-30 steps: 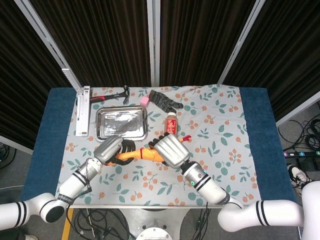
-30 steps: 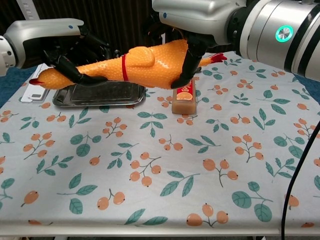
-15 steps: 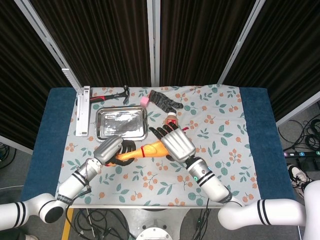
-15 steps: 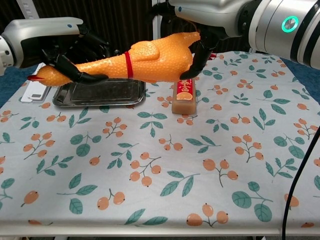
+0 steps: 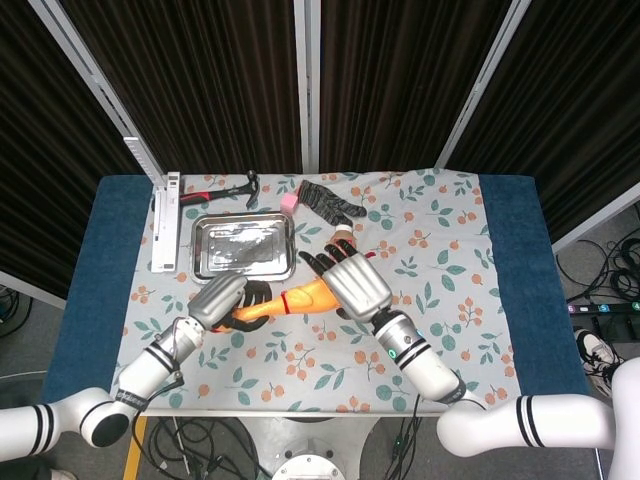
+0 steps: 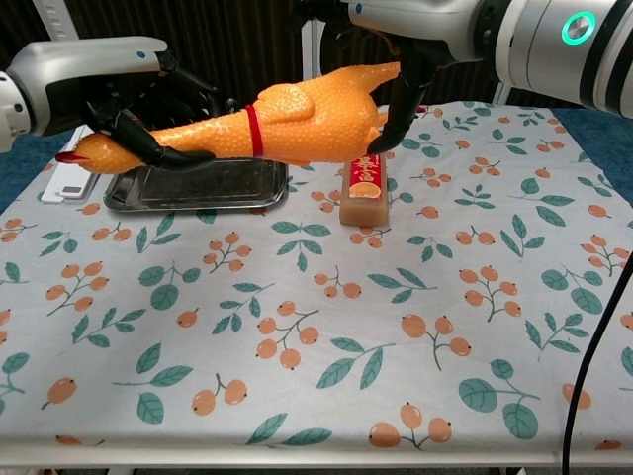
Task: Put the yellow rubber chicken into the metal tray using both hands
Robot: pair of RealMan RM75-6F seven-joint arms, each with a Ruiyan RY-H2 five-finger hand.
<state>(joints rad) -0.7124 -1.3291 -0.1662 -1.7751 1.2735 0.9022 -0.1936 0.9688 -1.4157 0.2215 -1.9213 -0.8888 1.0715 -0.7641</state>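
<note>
The yellow rubber chicken with a red band hangs in the air, held out by my left hand alone and tilted up toward the right. My left hand grips its narrow end at the left, just above the metal tray's near rim. My right hand is open at its thick end. In the head view the chicken lies in front of the tray, between the left hand and the right hand.
A brown bottle with a red label lies under the right hand. A black glove, a pink block, a hammer and a white strip lie around the tray's far side and left.
The right hand has opened and let go of the chicken's thick end. The left hand has barely moved.
</note>
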